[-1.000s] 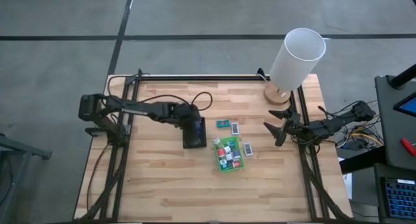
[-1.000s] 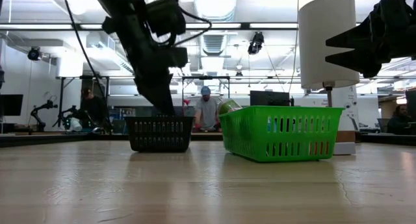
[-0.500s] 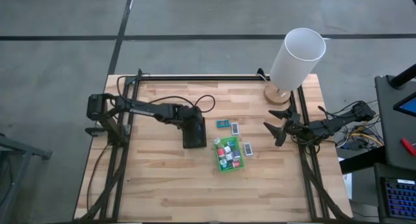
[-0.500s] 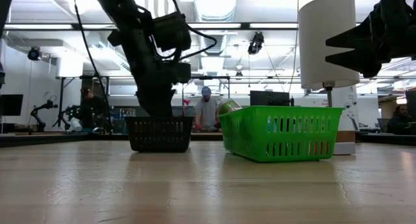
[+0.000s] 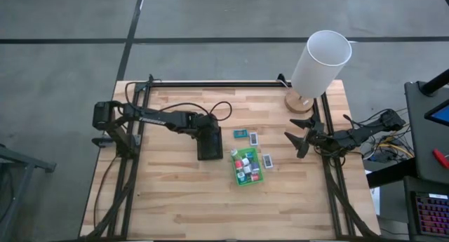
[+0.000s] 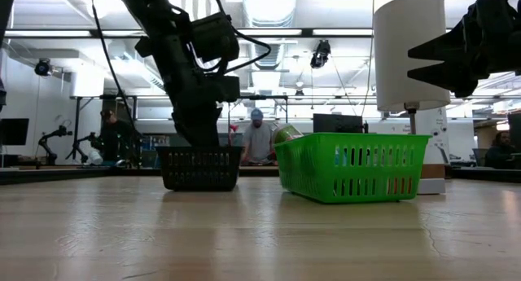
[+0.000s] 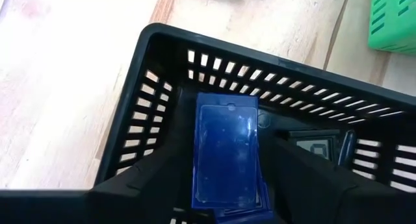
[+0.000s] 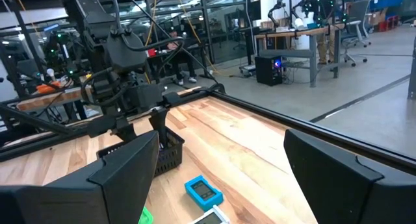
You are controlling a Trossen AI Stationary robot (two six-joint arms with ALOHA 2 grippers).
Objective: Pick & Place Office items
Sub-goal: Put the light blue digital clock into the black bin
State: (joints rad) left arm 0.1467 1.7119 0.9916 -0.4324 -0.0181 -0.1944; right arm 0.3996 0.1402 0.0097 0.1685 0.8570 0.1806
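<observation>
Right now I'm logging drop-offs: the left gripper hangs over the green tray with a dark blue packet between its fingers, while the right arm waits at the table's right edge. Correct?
One thing is wrong: the left gripper is over the black tray, not the green one. The left wrist view shows the dark blue packet between its fingers, inside that black tray. The right gripper does wait at the table's right edge.

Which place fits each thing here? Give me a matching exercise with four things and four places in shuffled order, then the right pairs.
Things
1. dark blue packet
2. white lamp
3. left gripper
4. right gripper

Places
A. at the table's back right corner
B. inside the black tray
C. above the table's right edge, away from both trays
D. over the black tray

Pairs: 1-B, 2-A, 3-D, 4-C
</observation>
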